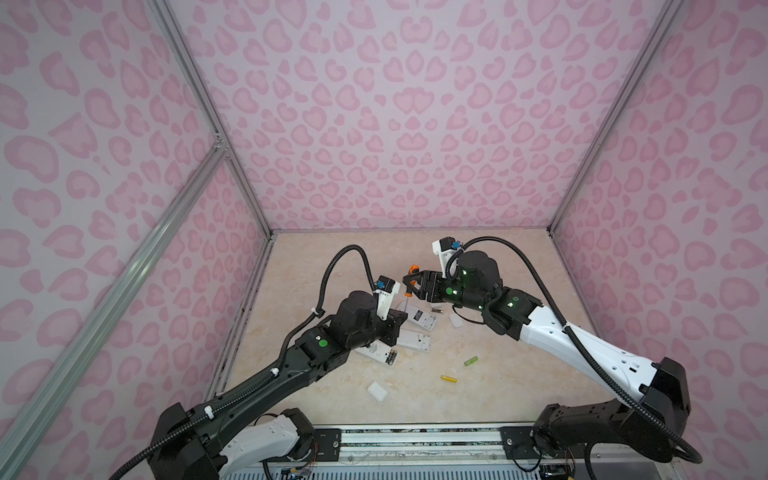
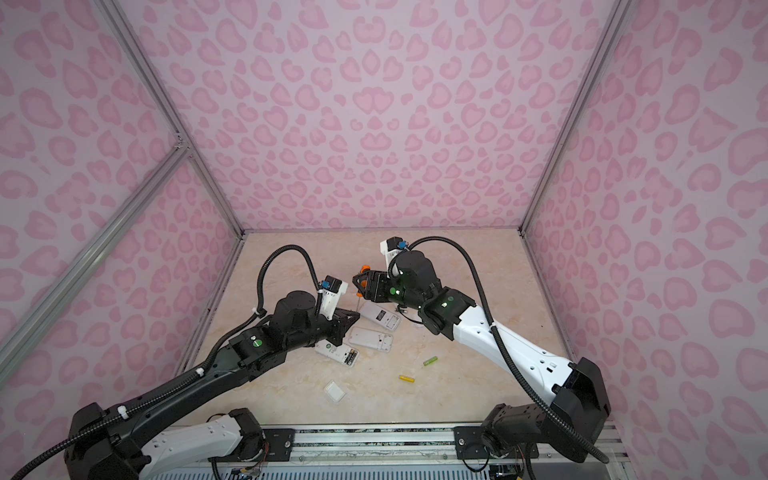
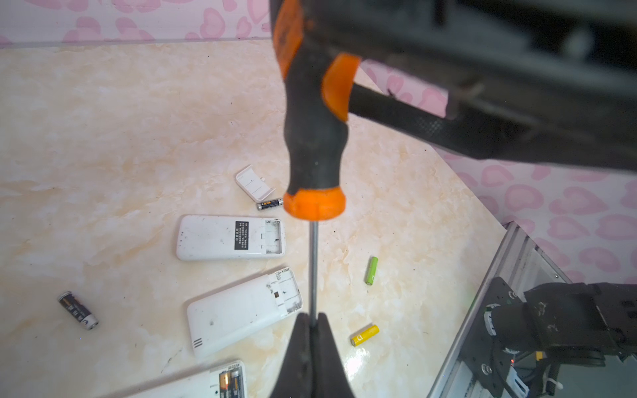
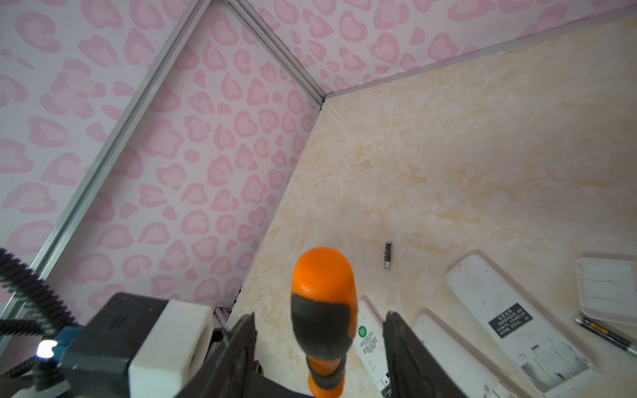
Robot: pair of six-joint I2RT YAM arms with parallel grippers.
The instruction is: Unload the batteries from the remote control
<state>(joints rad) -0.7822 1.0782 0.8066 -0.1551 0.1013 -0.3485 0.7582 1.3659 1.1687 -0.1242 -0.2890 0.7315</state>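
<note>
In both top views, two robot arms meet over three white remotes (image 1: 413,340) around the middle of a marbled table (image 1: 498,395). An orange-and-black screwdriver (image 1: 409,286) stands nearly upright between them. A green battery (image 1: 471,360) and a yellow battery (image 1: 449,378) lie loose nearer the camera, well apart from both pincers.

In the left wrist view, the left pincer (image 3: 312,324) is clamped on the screwdriver's thin metal shaft. Two black batteries (image 3: 229,380) sit in the open bay of the loaded remote (image 3: 193,386), just beside this pincer. The other two remotes show empty bays.

In the right wrist view, the right pincer (image 4: 320,314) stands wide. Its fingers (image 4: 400,344) flank the handle with a gap on each side, and it holds nothing.

The likely trouble is that a slim, smooth shaft is the only hold on a top-heavy tool. The tool could tilt or slip through the grip and fall onto the remotes. An off-centre squeeze by the right pincer could also knock it askew. The loaded remote lies low on the left arm's side, away from the right pincer.
</note>
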